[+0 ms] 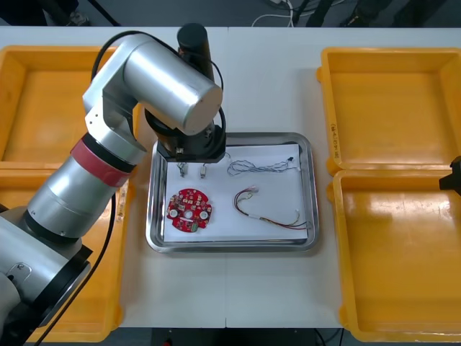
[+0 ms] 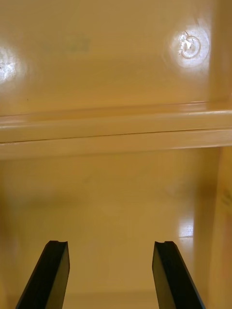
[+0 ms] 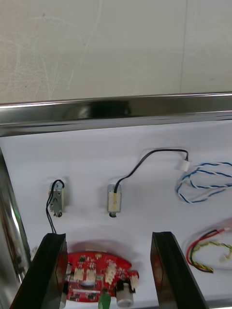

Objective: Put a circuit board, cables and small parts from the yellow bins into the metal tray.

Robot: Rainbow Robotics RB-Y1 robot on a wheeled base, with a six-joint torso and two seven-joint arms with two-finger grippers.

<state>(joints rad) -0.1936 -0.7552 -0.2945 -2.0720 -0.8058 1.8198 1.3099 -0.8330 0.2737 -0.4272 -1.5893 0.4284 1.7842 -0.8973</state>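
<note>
Front view: board (image 1: pixel 189 210) near left hand (image 1: pixel 193 154)

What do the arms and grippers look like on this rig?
The left arm: fat brushed-silver cylinders, a red band at one joint, a black cable looping alongside, black wrist housing. On the left gripper, over the metal tray, and the right gripper, over a yellow bin: flat black fingers, squared tips.

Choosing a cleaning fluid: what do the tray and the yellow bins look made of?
The tray: bare metal, probably stainless steel, judging by its mirror-bright rim; its white inside looks like paper. The yellow bins: likely moulded plastic, glossy, with soft glare on their floors.
</note>
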